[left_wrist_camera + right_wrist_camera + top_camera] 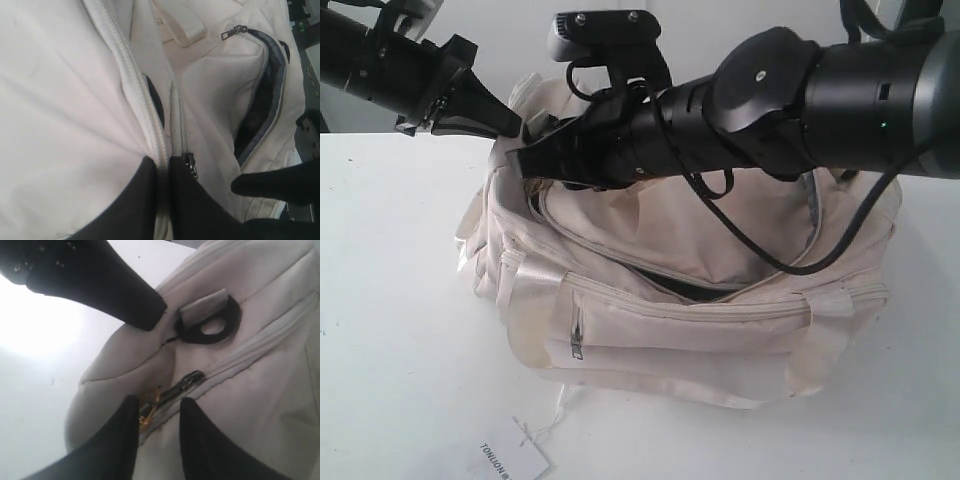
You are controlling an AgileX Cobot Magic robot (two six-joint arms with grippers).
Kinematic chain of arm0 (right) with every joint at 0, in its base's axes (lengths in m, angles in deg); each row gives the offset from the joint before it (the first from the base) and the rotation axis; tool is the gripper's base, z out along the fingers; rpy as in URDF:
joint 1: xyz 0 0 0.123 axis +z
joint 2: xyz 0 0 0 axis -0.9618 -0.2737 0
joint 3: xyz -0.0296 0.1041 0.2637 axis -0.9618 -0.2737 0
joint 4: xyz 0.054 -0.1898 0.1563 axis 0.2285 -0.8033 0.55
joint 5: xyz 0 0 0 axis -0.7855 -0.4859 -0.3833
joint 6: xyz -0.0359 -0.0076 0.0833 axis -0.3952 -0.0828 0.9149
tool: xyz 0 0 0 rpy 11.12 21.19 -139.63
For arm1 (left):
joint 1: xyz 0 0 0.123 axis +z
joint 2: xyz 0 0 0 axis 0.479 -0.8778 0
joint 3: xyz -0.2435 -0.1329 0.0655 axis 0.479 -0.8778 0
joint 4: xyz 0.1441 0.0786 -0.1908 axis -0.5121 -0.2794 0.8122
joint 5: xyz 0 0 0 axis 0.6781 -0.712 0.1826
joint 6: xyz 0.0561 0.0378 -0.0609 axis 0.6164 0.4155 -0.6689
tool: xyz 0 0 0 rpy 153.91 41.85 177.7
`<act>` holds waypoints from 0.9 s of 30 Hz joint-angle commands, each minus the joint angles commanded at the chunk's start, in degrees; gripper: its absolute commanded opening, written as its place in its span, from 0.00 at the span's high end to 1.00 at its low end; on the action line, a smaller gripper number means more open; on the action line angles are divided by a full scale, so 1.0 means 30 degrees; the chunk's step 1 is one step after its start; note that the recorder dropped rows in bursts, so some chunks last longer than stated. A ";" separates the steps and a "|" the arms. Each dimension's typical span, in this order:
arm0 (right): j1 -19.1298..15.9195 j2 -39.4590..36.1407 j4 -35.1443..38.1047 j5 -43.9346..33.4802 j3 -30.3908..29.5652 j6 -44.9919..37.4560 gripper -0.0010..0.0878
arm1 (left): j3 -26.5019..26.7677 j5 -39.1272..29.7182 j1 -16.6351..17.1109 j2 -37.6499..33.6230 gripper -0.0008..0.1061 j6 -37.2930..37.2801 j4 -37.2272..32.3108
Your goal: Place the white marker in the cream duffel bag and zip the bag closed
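Gripper on right arm straddles zipper pull.

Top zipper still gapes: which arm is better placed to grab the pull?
Right. The right arm has open jaws astride the gold pull at one end of the bag; the left arm seems to pinch fabric there, bracing it.

The left arm comes in over the far left corner of the desk. Its left claw has tips nearly together, pinching a strip of the bag. The right arm stretches level from the far right across the middle. The right claw has its tips apart, just beside the left one.
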 joint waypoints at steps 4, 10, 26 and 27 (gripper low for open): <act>0.0000 0.0000 0.1806 0.0119 0.0032 0.0000 0.67 | 0.0000 0.0000 0.0000 0.0000 0.99 0.0000 0.0000; -0.0067 -0.0564 0.2030 0.0042 0.0571 0.0656 0.61 | 0.0000 -0.0046 0.0000 0.0000 0.99 0.0000 0.0000; -0.0073 -0.1126 0.1985 -0.0141 0.0999 0.1578 0.59 | 0.0000 -0.0143 0.0000 0.0000 0.99 0.0000 0.0000; -0.0073 -0.1126 0.1943 -0.0264 0.0999 0.1670 0.59 | 0.0000 -0.0143 0.0000 0.0000 0.99 0.0000 0.0000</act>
